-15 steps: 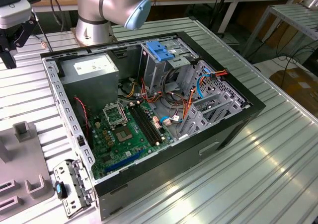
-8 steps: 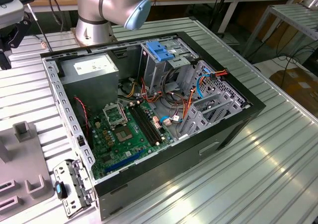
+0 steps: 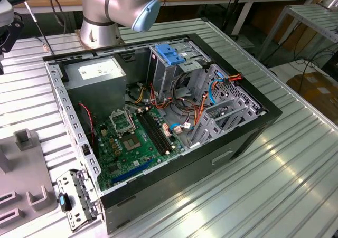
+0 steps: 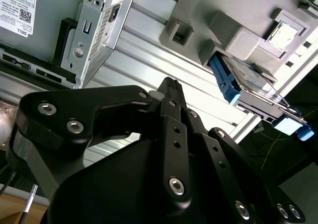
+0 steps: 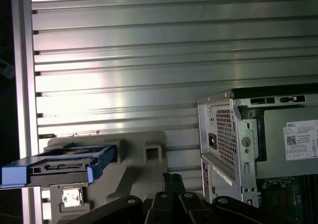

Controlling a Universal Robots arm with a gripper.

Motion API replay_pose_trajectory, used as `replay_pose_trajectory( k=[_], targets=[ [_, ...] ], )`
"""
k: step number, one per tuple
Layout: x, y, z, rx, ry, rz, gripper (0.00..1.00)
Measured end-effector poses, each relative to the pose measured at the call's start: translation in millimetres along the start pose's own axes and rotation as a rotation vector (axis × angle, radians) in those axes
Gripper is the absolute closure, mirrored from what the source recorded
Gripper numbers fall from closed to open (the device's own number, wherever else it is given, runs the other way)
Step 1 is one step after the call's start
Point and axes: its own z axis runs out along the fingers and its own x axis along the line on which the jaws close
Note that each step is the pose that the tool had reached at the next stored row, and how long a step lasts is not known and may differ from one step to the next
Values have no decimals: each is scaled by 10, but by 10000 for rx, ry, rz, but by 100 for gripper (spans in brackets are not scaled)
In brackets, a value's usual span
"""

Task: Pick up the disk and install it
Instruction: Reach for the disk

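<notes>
The gripper [image 4: 171, 85] [image 5: 173, 178] hangs over the ribbed metal table [image 5: 149, 60], its jaws drawn together with nothing between them; the disk [image 4: 253, 85] [image 5: 59, 165] is ahead of the jaws and off to one side, well apart from them, standing on edge in a grey holder [image 4: 238, 15] [image 5: 141, 172] with its blue side rails showing; on the other side of the jaws sits the open computer case [image 5: 223, 134] [image 3: 211, 159]; inside it, in the exterior view, the drive cage [image 3: 171, 56] with its light-blue top stands beside the grey power-supply box [image 3: 97, 77], the green board [image 3: 132, 143] lying below them.
</notes>
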Motion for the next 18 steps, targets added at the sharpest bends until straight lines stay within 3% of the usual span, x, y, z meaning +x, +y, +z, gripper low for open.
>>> replay_pose_trajectory(
  k=[18],
  targets=[
    [261,-19,-7,0,1,0,89]
  ],
)
